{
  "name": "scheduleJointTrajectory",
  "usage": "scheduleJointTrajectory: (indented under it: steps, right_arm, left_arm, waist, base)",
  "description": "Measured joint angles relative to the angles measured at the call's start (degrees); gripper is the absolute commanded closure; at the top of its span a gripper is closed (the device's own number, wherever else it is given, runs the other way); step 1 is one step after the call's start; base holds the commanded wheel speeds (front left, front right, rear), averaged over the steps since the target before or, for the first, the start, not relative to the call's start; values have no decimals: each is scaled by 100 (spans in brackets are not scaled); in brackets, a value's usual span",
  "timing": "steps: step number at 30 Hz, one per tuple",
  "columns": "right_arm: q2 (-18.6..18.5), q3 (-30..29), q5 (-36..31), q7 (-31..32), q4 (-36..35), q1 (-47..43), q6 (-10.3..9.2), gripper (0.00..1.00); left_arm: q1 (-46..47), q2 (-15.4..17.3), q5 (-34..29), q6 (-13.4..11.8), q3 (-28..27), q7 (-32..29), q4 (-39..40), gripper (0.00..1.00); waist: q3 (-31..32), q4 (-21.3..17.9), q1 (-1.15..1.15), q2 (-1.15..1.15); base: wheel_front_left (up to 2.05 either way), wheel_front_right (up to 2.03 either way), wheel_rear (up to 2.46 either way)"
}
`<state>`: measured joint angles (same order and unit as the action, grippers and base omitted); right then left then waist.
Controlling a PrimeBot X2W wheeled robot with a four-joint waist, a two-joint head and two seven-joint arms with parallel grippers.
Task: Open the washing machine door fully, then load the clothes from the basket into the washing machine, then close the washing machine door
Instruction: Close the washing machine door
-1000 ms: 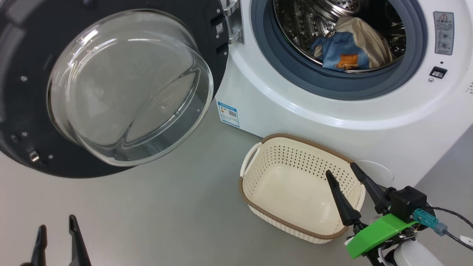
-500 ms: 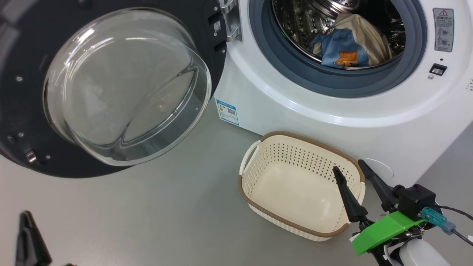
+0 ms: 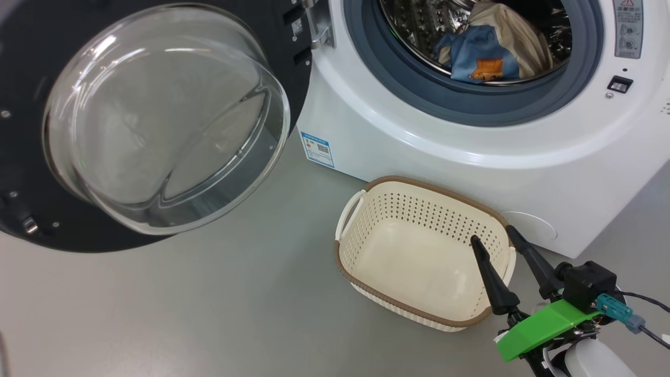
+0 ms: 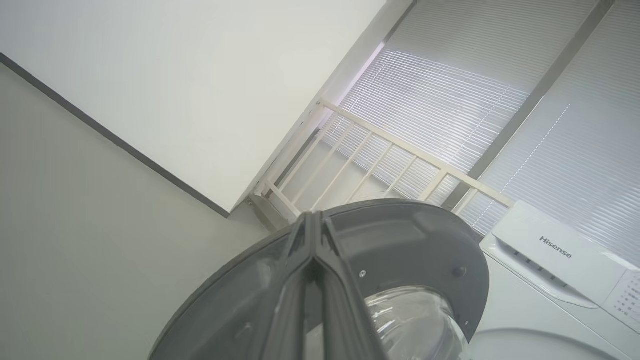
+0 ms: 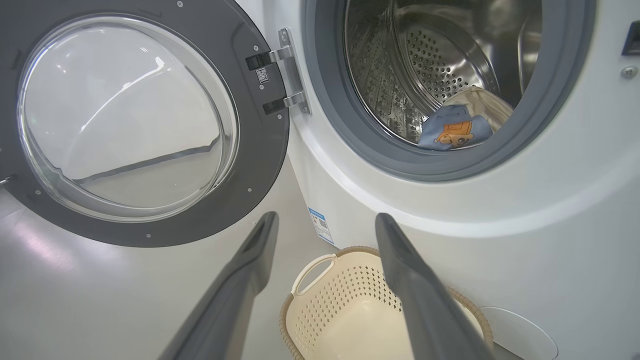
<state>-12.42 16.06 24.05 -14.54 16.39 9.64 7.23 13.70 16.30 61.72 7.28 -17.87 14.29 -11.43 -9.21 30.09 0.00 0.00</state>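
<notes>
The washing machine door [image 3: 157, 115] stands swung wide open to the left, its glass bowl bulging toward me. Inside the washing machine [image 3: 471, 157], the clothes lie in the steel drum: a blue piece with an orange print [image 3: 479, 60] against a cream piece [image 3: 515, 31]. The basket [image 3: 413, 184] sits on the floor before the machine with nothing in it. My right gripper [image 3: 492, 234] hovers open over the basket's right end, holding nothing. In the left wrist view my left gripper [image 4: 312, 217] is shut and holds nothing, its tip pointing up past the door's dark rim [image 4: 410, 240].
Grey floor spreads left of and in front of the basket. A blue label sticker [image 3: 317, 149] marks the machine's lower front, with a round cover [image 3: 528, 228] at the lower right. The steel hinge [image 3: 319, 26] joins door and machine. A white railing [image 4: 380, 155] and blinds rise behind the door.
My left gripper has shut and slid out of the head view at the lower left. The head camera has shifted slightly. The right gripper has barely moved.
</notes>
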Motion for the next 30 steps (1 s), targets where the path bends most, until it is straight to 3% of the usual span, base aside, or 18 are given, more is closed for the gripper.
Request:
scheduleJointTrajectory:
  steps: [5, 13, 19, 25, 30]
  right_arm:
    - [-3, 26, -15, 0, -1, 2, 0, 0]
    - [-67, 91, -19, 0, 9, 23, 0, 0]
    - [-130, 243, -40, 0, 15, 79, 0, 0]
    - [-224, 348, -41, 0, 8, 205, 0, 0]
    - [-283, 411, -42, 0, -11, 283, 0, 0]
  left_arm:
    - [224, 772, 1414, 0, 66, -408, -312, 100]
    - [736, 1290, 3008, 0, -7, -1769, -1179, 100]
    - [1092, 1646, 3327, 0, -196, -2613, -1927, 100]
    - [1430, 1724, 3608, 0, -278, -3467, -2409, 100]
    - [1722, 1845, 3642, 0, -401, -3768, -2743, 100]
  waist:
    - [-66, -63, 1, 0]
    - [-214, -72, 1, 0]
    - [-320, -129, 0, 0]
    - [-453, -204, 0, 0]
    - [-594, -270, 1, 0]
  base:
    - [36, -36, 0]
    - [1, -1, 0]
    - [0, 0, 0]
    - [0, 0, 0]
    - [0, 0, 0]
